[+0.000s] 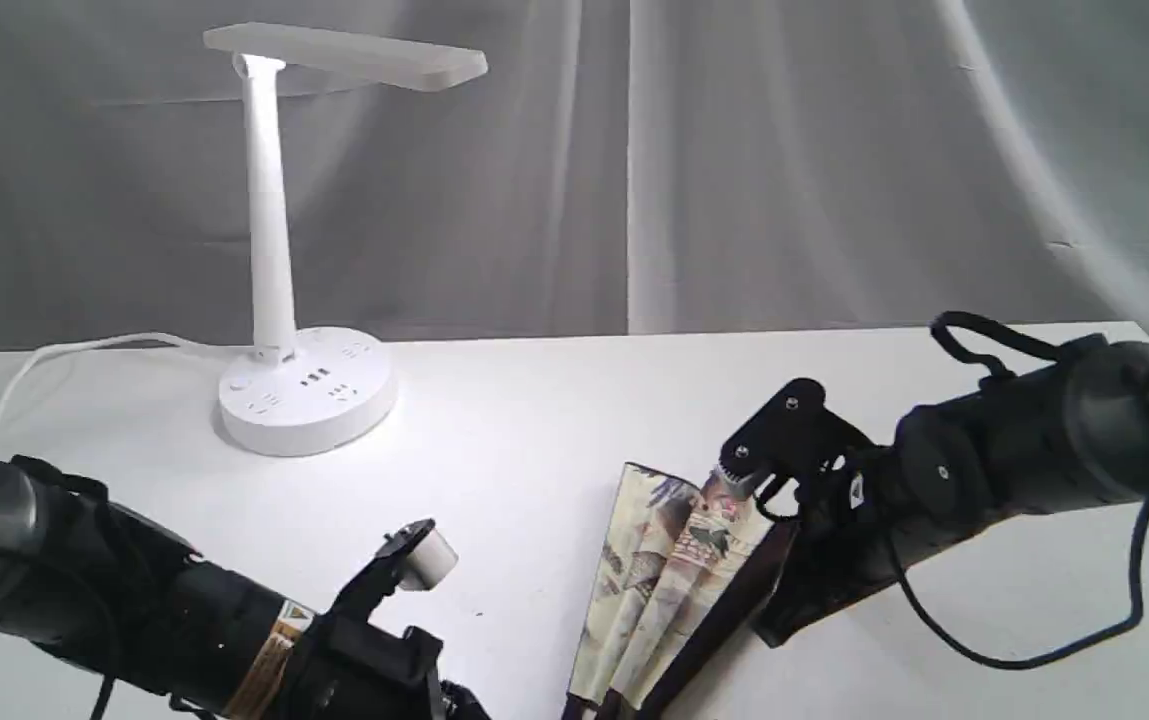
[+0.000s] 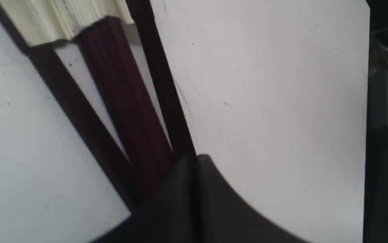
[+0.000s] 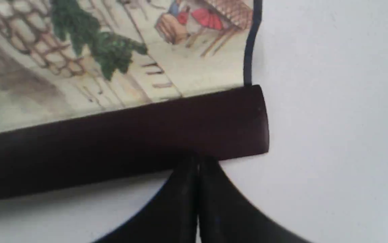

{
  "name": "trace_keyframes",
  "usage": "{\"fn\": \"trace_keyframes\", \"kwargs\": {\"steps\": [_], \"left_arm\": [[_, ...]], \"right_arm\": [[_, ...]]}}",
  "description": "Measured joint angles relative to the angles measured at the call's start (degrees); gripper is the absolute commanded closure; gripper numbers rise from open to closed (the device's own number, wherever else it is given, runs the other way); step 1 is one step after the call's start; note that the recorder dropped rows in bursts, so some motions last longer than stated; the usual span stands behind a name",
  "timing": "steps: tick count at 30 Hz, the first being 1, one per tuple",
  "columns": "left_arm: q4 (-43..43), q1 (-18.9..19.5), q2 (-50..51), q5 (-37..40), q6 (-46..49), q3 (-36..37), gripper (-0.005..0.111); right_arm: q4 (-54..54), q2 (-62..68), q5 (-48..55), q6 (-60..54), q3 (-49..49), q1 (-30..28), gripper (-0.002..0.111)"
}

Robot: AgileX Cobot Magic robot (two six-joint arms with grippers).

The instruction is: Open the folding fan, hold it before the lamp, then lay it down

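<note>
Exterior view: folding fan (image 1: 669, 580) btm cut off at edge.

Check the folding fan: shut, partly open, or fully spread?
Partly open. The folding fan shows only a narrow wedge of painted pleats; the left wrist view shows its guards splayed, ribs bunched between.

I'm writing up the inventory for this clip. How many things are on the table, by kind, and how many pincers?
lamp: 1
fan: 1
pincers: 2 (left pincer, right pincer, both shut)
Total: 4
</note>
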Motion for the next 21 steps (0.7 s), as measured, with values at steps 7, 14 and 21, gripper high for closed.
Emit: {"fn": "trace_keyframes", "kwargs": {"steps": [7,14,21], "left_arm": [[0.0,-2.9,0.0,-1.5,-2.1,0.0,0.107],[-0.5,-9.0,0.0,3.5,-2.1,0.0,0.107],[-2.4,-10.9,0.0,2.0,-2.2,-0.4,0.107]], "right_arm": [[1.5,5.4,1.1,0.0,-9.0,0.0,0.108],[2.5,7.1,4.0,-0.2,-13.4,0.0,0.108],[3.1,7.2,5.4,-1.7,-15.9,1.4,0.108]]}}
